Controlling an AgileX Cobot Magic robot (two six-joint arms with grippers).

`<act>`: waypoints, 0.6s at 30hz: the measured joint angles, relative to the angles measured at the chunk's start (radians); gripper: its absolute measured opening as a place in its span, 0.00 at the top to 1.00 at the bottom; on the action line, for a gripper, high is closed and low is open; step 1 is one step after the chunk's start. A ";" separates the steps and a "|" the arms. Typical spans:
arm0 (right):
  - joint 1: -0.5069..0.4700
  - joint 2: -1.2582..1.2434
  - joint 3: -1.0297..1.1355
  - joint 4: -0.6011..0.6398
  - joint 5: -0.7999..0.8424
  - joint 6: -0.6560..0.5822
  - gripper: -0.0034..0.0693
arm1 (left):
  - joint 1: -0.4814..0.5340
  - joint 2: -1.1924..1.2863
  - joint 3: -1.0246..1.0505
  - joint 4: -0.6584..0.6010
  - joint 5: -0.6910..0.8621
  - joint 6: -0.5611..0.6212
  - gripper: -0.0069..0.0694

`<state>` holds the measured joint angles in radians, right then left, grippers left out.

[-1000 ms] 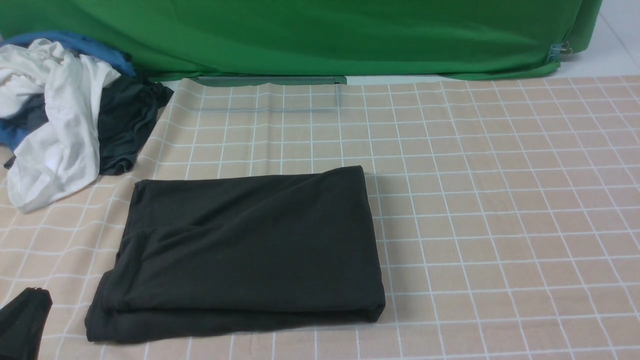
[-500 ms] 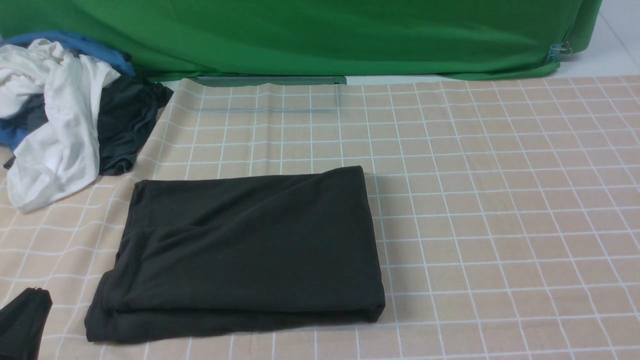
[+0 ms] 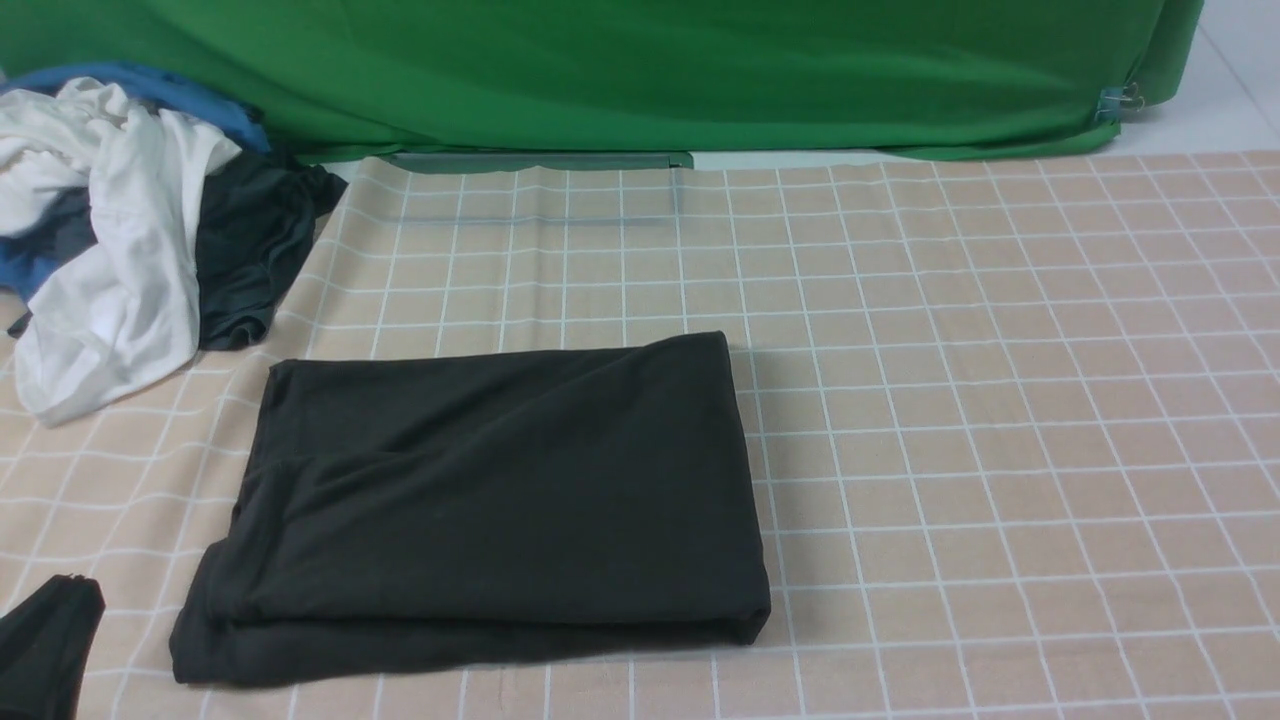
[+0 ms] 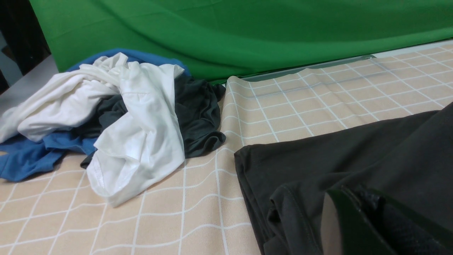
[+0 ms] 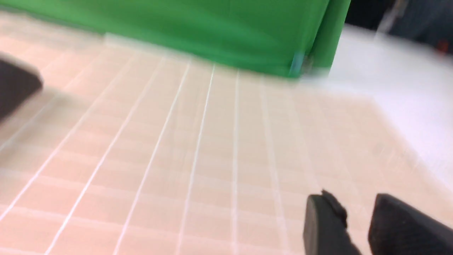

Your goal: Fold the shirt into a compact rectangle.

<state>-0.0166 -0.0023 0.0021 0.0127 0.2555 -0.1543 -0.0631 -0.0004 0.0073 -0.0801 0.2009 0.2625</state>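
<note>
The black shirt (image 3: 490, 500) lies folded into a thick rectangle on the checked cloth, left of centre in the front view. My left gripper (image 3: 45, 640) shows as a dark shape at the bottom left corner, apart from the shirt's near left corner. In the left wrist view its jaws (image 4: 355, 194) are pressed together with nothing between them, just off the shirt (image 4: 336, 156) and its layered edge. My right gripper (image 5: 354, 202) hovers over bare cloth, its fingers apart and empty. That view is blurred, with a corner of the shirt (image 5: 14, 88) at its edge.
A heap of white, blue and dark grey garments (image 3: 110, 230) sits at the back left. A green backdrop (image 3: 640, 70) hangs along the far edge of the beige checked cloth (image 3: 1000, 400), with a clip (image 3: 1118, 100) at its right end.
</note>
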 joint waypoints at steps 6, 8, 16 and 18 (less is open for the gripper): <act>0.000 0.000 0.006 -0.005 0.007 0.073 0.63 | 0.000 0.000 0.000 0.000 0.001 0.000 0.89; 0.000 0.000 0.006 -0.005 0.006 0.073 0.63 | 0.000 0.000 0.000 0.000 0.001 0.001 0.89; 0.000 0.000 0.006 -0.005 0.006 0.075 0.63 | 0.000 0.000 0.000 0.000 0.001 0.001 0.89; 0.000 0.000 0.006 -0.005 0.006 0.075 0.63 | 0.000 0.000 0.000 0.000 0.001 0.001 0.89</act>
<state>-0.0166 -0.0023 0.0079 0.0074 0.2614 -0.0789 -0.0631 -0.0004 0.0073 -0.0797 0.2016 0.2634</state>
